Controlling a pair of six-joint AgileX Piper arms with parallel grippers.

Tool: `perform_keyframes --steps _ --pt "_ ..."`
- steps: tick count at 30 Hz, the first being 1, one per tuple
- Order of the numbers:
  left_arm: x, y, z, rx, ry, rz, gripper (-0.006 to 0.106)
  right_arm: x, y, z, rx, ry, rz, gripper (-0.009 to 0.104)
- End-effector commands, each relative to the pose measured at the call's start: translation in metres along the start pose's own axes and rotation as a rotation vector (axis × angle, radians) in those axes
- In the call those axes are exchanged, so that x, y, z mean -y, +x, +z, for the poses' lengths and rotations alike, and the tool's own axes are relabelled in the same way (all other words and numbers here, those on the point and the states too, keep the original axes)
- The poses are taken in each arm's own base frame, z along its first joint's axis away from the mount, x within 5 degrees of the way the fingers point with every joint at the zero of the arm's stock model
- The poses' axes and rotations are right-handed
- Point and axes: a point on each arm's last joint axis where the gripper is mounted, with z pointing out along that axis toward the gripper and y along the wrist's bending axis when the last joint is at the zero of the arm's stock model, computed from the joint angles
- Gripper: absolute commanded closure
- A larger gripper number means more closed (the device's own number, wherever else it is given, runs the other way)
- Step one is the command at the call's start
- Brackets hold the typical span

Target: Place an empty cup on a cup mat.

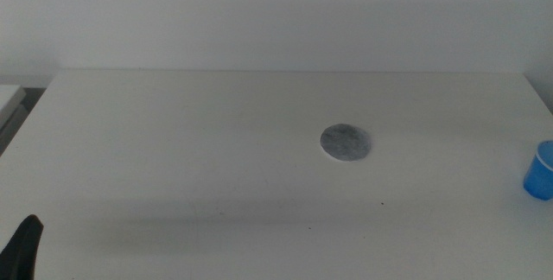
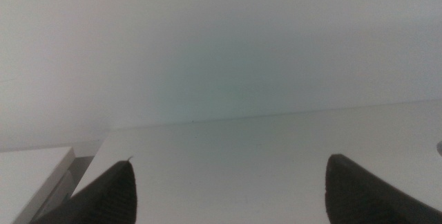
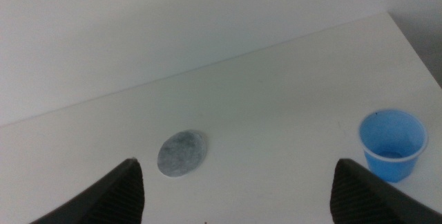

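The blue cup stands upright at the table's right edge, partly cut off in the middle view; it also shows in the right wrist view, empty. The grey round cup mat lies flat right of the table's centre, well left of the cup; the right wrist view shows it too. My right gripper is open, back from both, and out of the middle view. My left gripper is open and empty, showing as a dark tip at the front left corner of the table.
The white table ends at a wall behind. A lower white surface stands past the table's left edge, also in the left wrist view.
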Motion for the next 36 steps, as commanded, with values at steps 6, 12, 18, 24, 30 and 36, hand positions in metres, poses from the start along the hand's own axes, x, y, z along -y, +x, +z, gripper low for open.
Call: perform_keyframes --steps 6,12,18,24,30,36 --pt "0.0 -0.001 0.0 0.01 0.002 -0.003 0.007 0.001 -0.005 0.004 0.019 0.021 0.131 0.023" --pt "0.0 -0.001 0.0 0.01 0.002 -0.003 0.007 0.01 -0.008 0.031 -0.05 0.116 0.092 0.023" --pt "0.0 -0.001 0.0 0.01 0.002 -0.003 0.007 0.014 -0.032 0.068 -0.156 0.225 0.049 0.023" --pt "0.0 -0.001 0.0 0.01 0.002 -0.003 0.007 0.025 -0.07 0.12 -0.293 0.381 -0.007 0.023" --pt "0.0 -0.001 0.0 0.01 0.002 -0.003 0.007 0.065 -0.097 0.169 -0.449 0.383 0.104 0.023" --pt "0.0 -0.001 0.0 0.01 0.002 -0.003 0.007 0.109 -0.081 0.211 -0.605 0.436 0.167 0.023"
